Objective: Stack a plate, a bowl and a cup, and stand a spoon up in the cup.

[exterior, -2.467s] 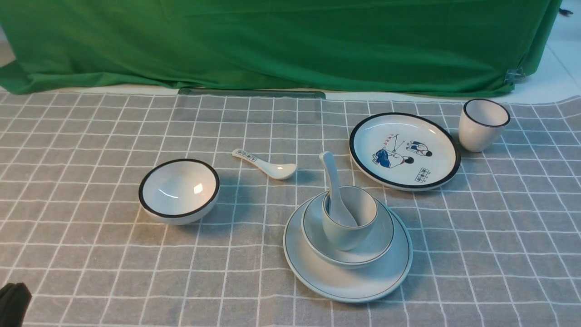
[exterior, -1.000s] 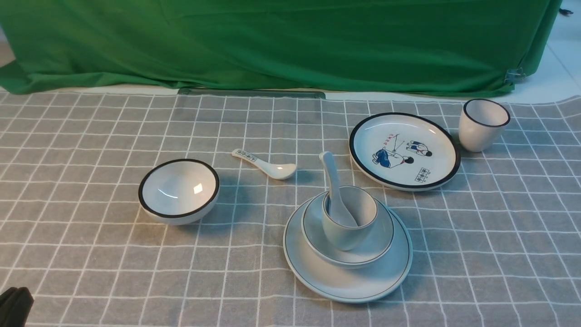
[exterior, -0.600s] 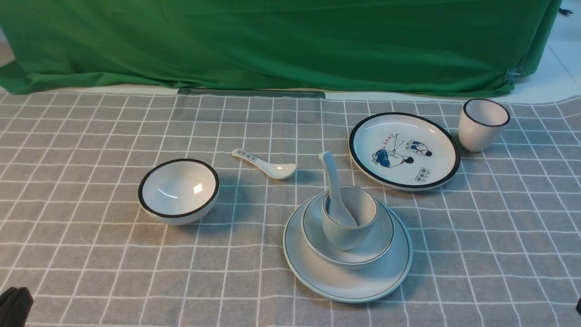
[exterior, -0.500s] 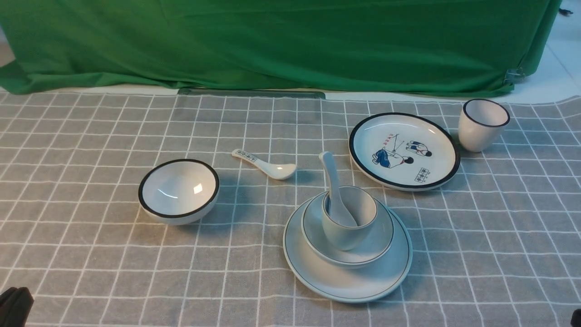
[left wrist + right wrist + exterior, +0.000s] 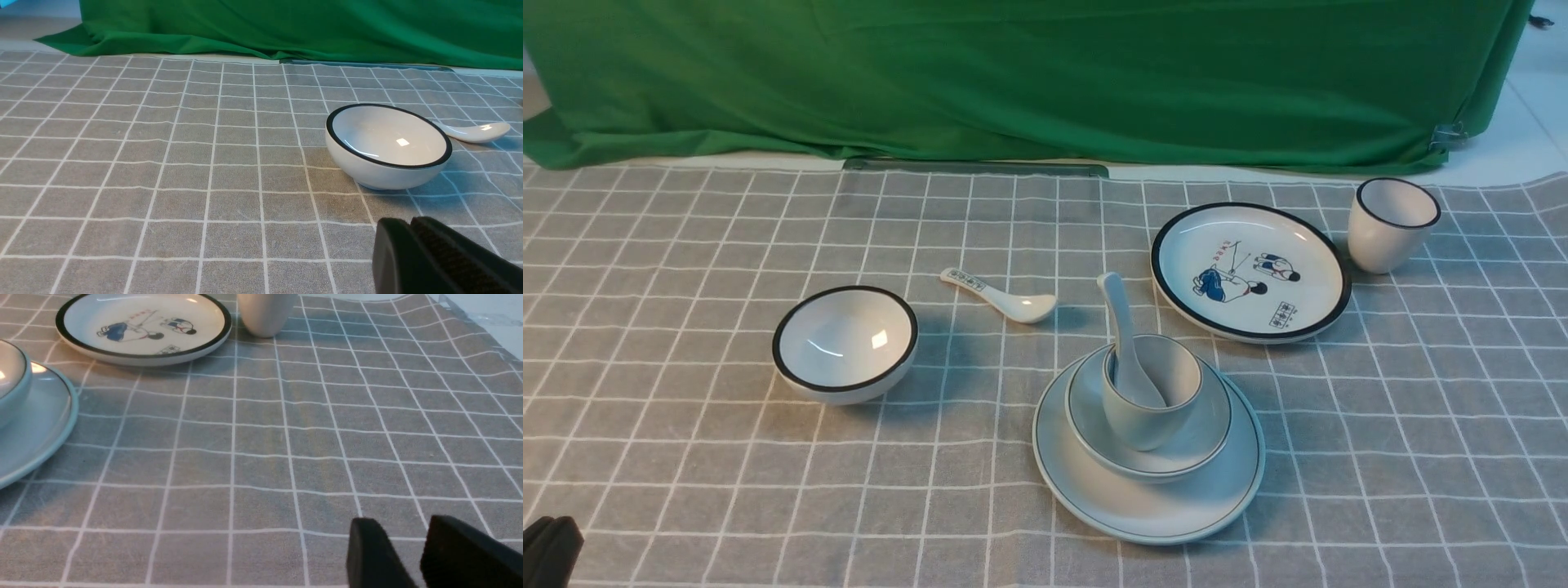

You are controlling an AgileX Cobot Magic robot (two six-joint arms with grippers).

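Plate point(image 5: 1094, 498), bowl point(image 5: 1201, 445), cup point(image 5: 1147, 420) stacked, spoon point(image 5: 1123, 343) standing in cup. Left gripper point(image 5: 410, 228) closed, empty, near left, well apart. Right gripper point(image 5: 408, 539) slightly parted, empty, right of stack.

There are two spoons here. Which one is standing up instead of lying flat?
The plain spoon: it stands in the pale cup on the stack, handle leaning up and away. The other spoon, with printed marks on its handle, lies flat on the cloth.
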